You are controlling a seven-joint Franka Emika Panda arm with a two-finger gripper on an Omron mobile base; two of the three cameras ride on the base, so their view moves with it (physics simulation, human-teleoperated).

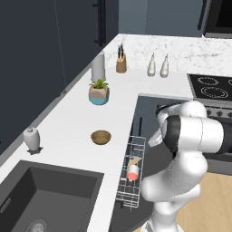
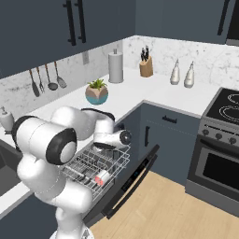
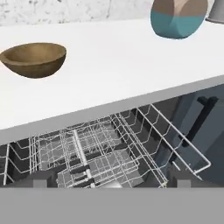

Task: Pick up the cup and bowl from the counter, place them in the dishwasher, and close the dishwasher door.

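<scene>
The tan wooden bowl [image 1: 100, 137] [image 3: 34, 59] sits on the white counter [image 1: 68, 122] [image 3: 109, 65], a little back from its front edge. The whitish cup [image 1: 132, 171] [image 2: 101, 177] lies on its side in the dishwasher's pulled-out white wire rack [image 1: 131, 181] [image 2: 95, 165] [image 3: 96, 151], salmon-red end showing. The dark dishwasher door [image 2: 133, 179] hangs open below the rack. My gripper [image 3: 111, 181] hovers over the rack, facing the counter edge, with the bowl up and to the left in the hand view. Its tips stand wide apart, open, with nothing between them.
A pink-and-teal plant pot [image 1: 99, 93] [image 3: 178, 17], a grey cylinder [image 1: 98, 67], a knife block [image 1: 121, 63] and two bottles [image 1: 157, 66] stand further back. The dark sink [image 1: 45, 195] lies near left, a dispenser [image 1: 31, 138] beside it. Stove and oven [image 2: 214, 163] stand right.
</scene>
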